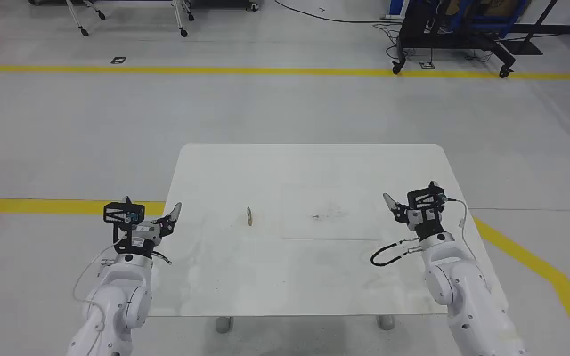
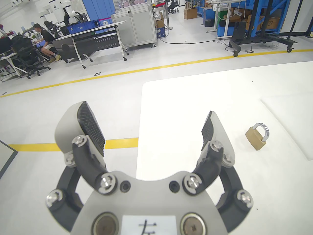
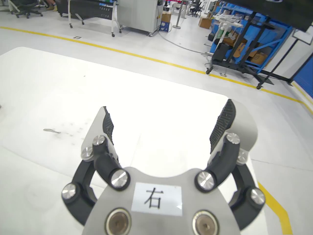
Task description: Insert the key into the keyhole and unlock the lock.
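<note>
The left gripper (image 2: 148,121), jaws spread and empty at the table's (image 1: 312,169) left edge, should pin the brass padlock (image 2: 255,139) by its body. The right gripper (image 3: 167,117), equally open, should pinch the key (image 3: 51,130) by its bow. The padlock stands on its narrow edge left of centre with its silver shackle seated. The thin key is just right of it.

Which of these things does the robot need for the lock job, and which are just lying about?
Needed: brass padlock with silver shackle; small flat grey key, lying apart from it; left gripper and right gripper, both open.
Just about: yellow floor line; black wheeled stand.
</note>
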Available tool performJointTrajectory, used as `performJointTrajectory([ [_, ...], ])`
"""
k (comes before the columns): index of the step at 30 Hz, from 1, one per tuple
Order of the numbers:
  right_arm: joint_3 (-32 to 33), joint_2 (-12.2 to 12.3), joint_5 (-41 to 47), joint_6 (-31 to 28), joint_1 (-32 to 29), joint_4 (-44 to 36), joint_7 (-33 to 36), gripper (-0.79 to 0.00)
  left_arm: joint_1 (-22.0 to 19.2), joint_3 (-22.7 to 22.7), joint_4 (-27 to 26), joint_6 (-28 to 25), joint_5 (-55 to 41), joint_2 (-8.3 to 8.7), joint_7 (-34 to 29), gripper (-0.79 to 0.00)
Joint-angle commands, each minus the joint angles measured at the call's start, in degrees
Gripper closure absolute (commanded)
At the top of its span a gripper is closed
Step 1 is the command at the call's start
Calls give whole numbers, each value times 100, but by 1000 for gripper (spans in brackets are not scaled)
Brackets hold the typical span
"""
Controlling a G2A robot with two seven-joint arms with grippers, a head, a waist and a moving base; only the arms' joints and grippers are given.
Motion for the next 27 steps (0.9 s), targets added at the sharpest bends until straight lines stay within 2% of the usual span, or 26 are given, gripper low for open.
performJointTrajectory([
  [1,-188,-18,138,-232,254,224,239,-785,0,0,0,0,0,0,0,-785],
  [3,-253,-37,231,-157,432,356,423,-785,0,0,0,0,0,0,0,-785],
  [12,-253,-37,231,-157,432,356,423,-785,0,0,0,0,0,0,0,-785],
  [15,-578,-40,230,-833,588,476,796,-785,0,0,0,0,0,0,0,-785],
  [20,-992,-62,752,-2112,1264,1187,1379,-785,0,0,0,0,0,0,0,-785],
  [27,-1369,-92,1163,-3211,2001,2096,1651,-785,0,0,0,0,0,0,0,-785],
])
